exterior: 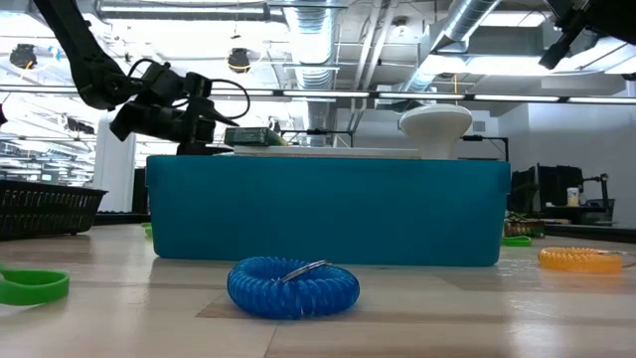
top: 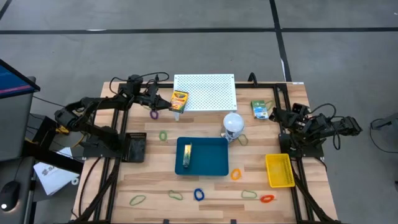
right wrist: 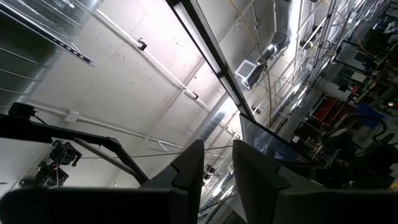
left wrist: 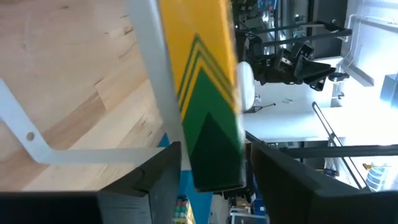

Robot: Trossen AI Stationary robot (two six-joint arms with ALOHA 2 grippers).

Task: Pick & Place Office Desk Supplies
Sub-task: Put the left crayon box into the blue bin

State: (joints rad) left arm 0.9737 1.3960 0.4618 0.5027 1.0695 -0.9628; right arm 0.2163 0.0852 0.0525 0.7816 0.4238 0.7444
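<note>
The yellow-green crayon box lies at the left edge of the white perforated board. My left gripper is level at its near end, open. In the left wrist view its fingers stand on either side of the box, with a thin gap on each side. My right gripper waits at the table's right, pointing up, its fingers slightly open with nothing between them. Small loops lie on the table: purple, green, orange, blue, red.
A blue tray in mid-table holds a yellow-green packet. A white ball-shaped object stands behind it. A green packet lies far right. A yellow basket sits at the right and a black basket at the left.
</note>
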